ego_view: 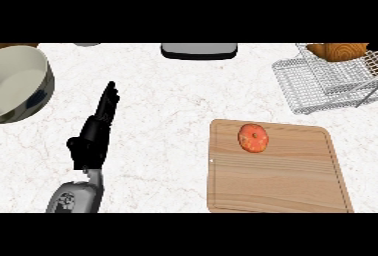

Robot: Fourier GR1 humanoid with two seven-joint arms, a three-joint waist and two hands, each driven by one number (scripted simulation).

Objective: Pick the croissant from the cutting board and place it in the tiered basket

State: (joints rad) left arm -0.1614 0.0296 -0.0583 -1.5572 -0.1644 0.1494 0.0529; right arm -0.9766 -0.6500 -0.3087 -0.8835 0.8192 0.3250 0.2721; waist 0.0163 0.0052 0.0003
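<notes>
Sitting toward the far left of the wooden cutting board [280,172] is the task's thing, a small round orange-red pastry [253,137] with pale flecks, looking more like a doughnut than a croissant; nothing touches it; to the far right stands the wire tiered basket [325,87], with a brown wooden object [338,50] at its far edge; on the far left a large pale bowl [22,82] rests on the marbled worktop [170,100]; the left hand [96,132] lies over the worktop, fingers straight and together, pointing away, holding nothing; a dark tray [199,51] sits at the far edge.
</notes>
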